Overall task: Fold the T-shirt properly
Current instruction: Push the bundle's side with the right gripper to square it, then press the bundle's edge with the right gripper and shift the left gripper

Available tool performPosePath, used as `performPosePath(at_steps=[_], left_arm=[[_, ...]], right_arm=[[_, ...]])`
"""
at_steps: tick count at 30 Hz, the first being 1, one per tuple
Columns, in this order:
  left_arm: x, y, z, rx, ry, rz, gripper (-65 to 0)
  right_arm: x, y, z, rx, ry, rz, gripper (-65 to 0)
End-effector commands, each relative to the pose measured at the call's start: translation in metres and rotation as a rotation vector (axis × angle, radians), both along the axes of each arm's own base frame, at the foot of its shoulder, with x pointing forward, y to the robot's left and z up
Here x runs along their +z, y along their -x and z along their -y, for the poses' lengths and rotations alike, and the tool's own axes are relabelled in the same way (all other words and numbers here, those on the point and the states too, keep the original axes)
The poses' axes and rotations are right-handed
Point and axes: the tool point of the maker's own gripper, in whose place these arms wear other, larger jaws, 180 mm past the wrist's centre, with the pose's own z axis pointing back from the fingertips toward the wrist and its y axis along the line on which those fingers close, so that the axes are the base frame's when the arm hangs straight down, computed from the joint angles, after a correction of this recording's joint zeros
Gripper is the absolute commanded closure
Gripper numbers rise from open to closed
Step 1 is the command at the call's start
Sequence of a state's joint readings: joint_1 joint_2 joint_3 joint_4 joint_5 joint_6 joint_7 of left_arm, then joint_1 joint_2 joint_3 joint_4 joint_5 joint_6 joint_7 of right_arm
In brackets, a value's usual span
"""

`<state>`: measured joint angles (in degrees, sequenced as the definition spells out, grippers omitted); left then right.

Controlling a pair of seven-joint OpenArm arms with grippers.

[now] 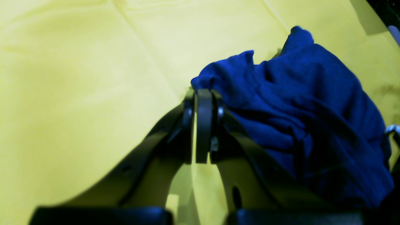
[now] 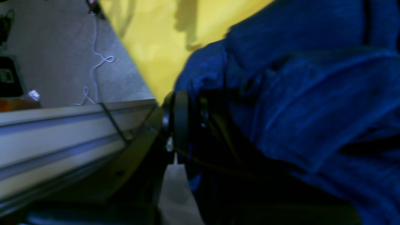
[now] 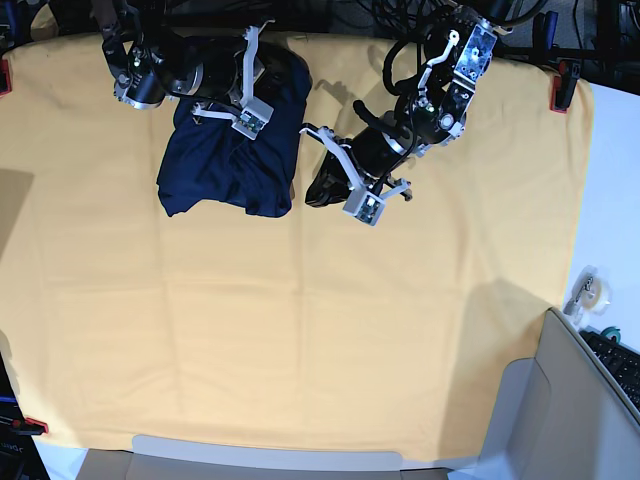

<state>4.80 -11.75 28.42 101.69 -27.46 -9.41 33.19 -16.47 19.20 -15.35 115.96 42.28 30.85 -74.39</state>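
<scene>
The navy-blue T-shirt (image 3: 225, 160) lies bunched at the back left of the yellow-orange cloth (image 3: 300, 330). My right gripper (image 3: 280, 80) is at the shirt's far edge. In the right wrist view its jaws (image 2: 179, 103) are shut, with shirt fabric (image 2: 297, 93) at their tips. My left gripper (image 3: 318, 188) is at the shirt's right edge. In the left wrist view its jaws (image 1: 203, 93) are shut beside a bunched corner of the shirt (image 1: 297, 93), which heaps up to the right of the fingers.
The yellow-orange cloth covers the whole table, held by red clamps (image 3: 557, 90). A tape roll (image 3: 585, 290) and a keyboard (image 3: 620, 360) lie off the right edge. A grey bin (image 3: 540, 410) is at the front right. The table's metal rail (image 2: 62, 131) and the floor with a white cable (image 2: 97, 62) lie behind the right gripper.
</scene>
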Motion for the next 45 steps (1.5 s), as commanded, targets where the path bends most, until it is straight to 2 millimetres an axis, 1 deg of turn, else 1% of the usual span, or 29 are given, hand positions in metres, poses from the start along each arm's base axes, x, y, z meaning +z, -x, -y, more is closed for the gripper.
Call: performPosePath(at_steps=[1, 3, 5, 7, 10, 12, 13, 16, 20, 23, 26, 28, 30, 32, 33, 34, 36, 38, 39, 40, 41, 44, 45], left_arm=[[0.016, -0.007, 0.003, 0.002, 0.032, 0.047, -0.1], [0.016, -0.007, 0.002, 0.004, 0.032, 0.049, -0.1], [0.016, -0.007, 0.002, 0.004, 0.032, 0.049, -0.1], [0.016, -0.007, 0.002, 0.004, 0.032, 0.049, -0.1], [0.016, -0.008, 0.002, 0.004, 0.033, 0.051, -0.1], [0.017, -0.008, 0.002, 0.004, 0.033, 0.052, -0.1], [0.017, -0.008, 0.002, 0.004, 0.033, 0.052, -0.1], [0.017, -0.008, 0.002, 0.006, 0.034, 0.053, -0.1], [0.017, -0.008, 0.002, 0.006, 0.034, 0.053, -0.1], [0.017, -0.008, 0.002, 0.008, 0.034, 0.052, -0.1], [0.017, -0.008, 0.002, 0.008, 0.034, 0.052, -0.1], [0.017, -0.008, 0.002, 0.008, 0.033, 0.053, -0.1], [0.017, -0.01, -0.001, 0.015, 0.03, 0.055, -0.1], [0.018, -0.016, -0.012, 0.05, 0.026, 0.059, -0.1], [0.018, -0.019, -0.018, 0.067, 0.024, 0.062, -0.1], [0.019, -0.022, -0.023, 0.082, 0.023, 0.064, -0.1], [0.02, -0.026, -0.034, 0.112, 0.021, 0.069, -0.1], [0.02, -0.029, -0.039, 0.128, 0.018, 0.071, -0.1], [0.021, -0.03, -0.04, 0.131, 0.018, 0.072, -0.1], [0.02, -0.03, -0.043, 0.138, 0.016, 0.071, -0.1], [0.021, -0.031, -0.045, 0.144, 0.015, 0.072, -0.1], [0.022, -0.035, -0.055, 0.171, 0.011, 0.076, -0.1], [0.022, -0.036, -0.057, 0.178, 0.011, 0.078, -0.1]], right_arm=[[0.008, -0.004, -0.004, 0.006, -0.029, 0.027, 0.0], [0.009, -0.006, -0.004, 0.004, -0.03, 0.031, 0.0], [0.011, -0.011, -0.004, 0.004, -0.03, 0.046, -3.0], [0.012, -0.013, -0.004, 0.006, -0.031, 0.052, -10.6], [0.017, -0.024, -0.004, 0.01, -0.032, 0.085, -22.8], [0.021, -0.032, -0.004, 0.017, -0.028, 0.107, -28.3], [0.023, -0.035, -0.007, 0.032, -0.03, 0.121, -30.6], [0.03, -0.043, -0.015, 0.089, -0.027, 0.164, -33.2], [0.042, -0.053, -0.032, 0.18, -0.029, 0.226, -33.1], [0.05, -0.062, -0.038, 0.201, -0.035, 0.264, -33.1], [0.057, -0.07, -0.041, 0.189, -0.049, 0.29, -33.1], [0.062, -0.082, -0.035, 0.143, -0.051, 0.311, -33.1], [0.065, -0.095, -0.017, 0.06, -0.043, 0.321, -33.1], [0.07, -0.107, 0.0, -0.033, -0.055, 0.336, -33.1], [0.072, -0.113, 0.011, -0.091, -0.058, 0.344, -33.1], [0.073, -0.118, 0.026, -0.157, -0.059, 0.352, -33.0], [0.072, -0.123, 0.058, -0.285, -0.046, 0.352, -32.9], [0.067, -0.121, 0.084, -0.411, -0.039, 0.331, -31.7], [0.064, -0.118, 0.094, -0.456, -0.033, 0.32, -29.0], [0.062, -0.115, 0.099, -0.487, -0.032, 0.311, -24.7], [0.059, -0.113, 0.1, -0.494, -0.031, 0.302, -20.0], [0.054, -0.107, 0.096, -0.493, -0.038, 0.28, -2.6], [0.053, -0.106, 0.091, -0.488, -0.049, 0.273, 0.0]])
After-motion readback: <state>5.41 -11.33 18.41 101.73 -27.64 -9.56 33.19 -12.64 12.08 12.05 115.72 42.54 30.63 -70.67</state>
